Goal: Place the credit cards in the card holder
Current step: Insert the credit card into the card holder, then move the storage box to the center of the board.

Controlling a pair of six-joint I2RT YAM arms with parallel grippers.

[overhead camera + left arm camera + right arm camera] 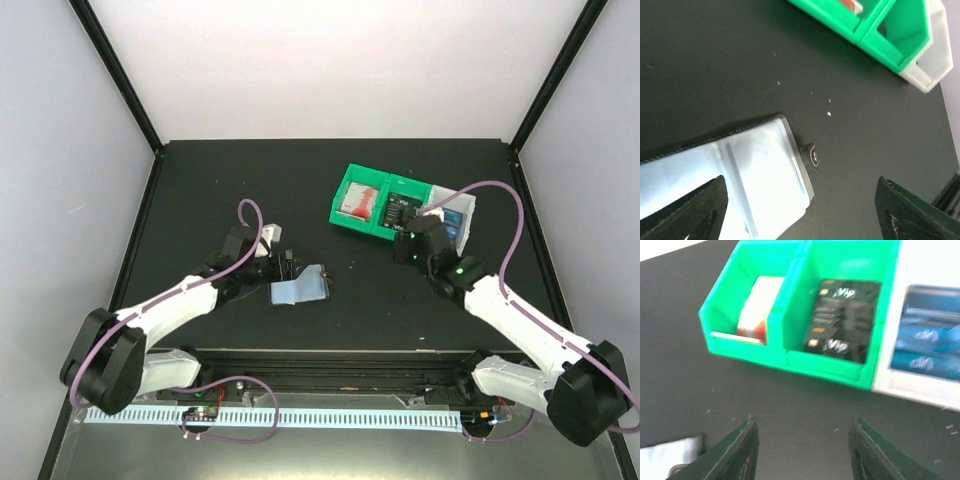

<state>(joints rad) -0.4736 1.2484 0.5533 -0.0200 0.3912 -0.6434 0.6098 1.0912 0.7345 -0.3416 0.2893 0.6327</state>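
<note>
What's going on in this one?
Two robot arms are sorting cards into a holder, and no card is being held at this moment. The left gripper hangs open over the card holder, which lies unfolded on the black table, clear sleeves up. The right gripper is open and empty in front of the green bin, facing the black cards. Red-and-white cards sit in the next compartment and blue cards in the white bin.

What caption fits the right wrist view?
Open jaws face black cards and red-and-white cards in green bins.
</note>
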